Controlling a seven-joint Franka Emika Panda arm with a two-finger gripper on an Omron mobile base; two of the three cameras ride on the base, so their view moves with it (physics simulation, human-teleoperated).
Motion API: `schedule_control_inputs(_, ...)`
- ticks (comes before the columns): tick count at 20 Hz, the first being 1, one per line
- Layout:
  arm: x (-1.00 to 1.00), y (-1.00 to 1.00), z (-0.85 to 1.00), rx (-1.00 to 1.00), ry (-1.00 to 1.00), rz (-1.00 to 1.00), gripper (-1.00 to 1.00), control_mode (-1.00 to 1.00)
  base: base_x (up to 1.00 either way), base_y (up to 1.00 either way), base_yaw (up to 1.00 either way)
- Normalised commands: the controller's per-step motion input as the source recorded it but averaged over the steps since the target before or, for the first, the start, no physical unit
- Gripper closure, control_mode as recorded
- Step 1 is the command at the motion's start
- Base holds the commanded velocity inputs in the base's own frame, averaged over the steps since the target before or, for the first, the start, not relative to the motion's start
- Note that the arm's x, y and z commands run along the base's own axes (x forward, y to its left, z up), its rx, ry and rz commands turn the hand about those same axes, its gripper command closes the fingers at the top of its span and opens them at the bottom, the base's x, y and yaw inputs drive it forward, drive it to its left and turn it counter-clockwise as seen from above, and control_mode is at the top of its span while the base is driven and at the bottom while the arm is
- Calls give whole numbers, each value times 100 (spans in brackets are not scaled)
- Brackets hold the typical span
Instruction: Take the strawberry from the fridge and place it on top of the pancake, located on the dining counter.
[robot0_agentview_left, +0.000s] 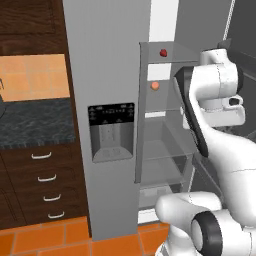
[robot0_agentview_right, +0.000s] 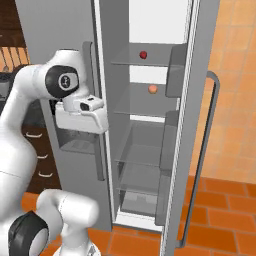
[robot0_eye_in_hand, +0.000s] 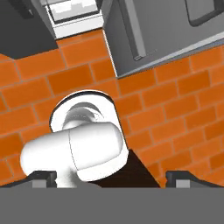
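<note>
The grey fridge stands with its right door swung open and its left door shut. On the top glass shelf inside lies the tiny dark red strawberry. My arm is folded in front of the opening, with the hand at about middle-shelf height, well below and short of the berry. The hand points down at the floor. In the hand view my gripper is open, fingertips far apart with nothing between them. The pancake and the dining counter are out of view.
A small orange round fruit sits one shelf below the berry. A dark-topped wall counter with drawers adjoins the fridge's left side. An orange brick floor lies below. The open door's long handle projects at right.
</note>
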Motion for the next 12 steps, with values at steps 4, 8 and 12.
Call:
schedule_control_inputs(4,-11,47,-39,19,-34,6,-100,-100,0,0,0)
schedule_control_inputs(8,-6,26,-44,0,-35,19,-100,-100,0,0,0)
schedule_control_inputs(12,-6,6,-32,-5,-9,22,-100,-100,0,0,0)
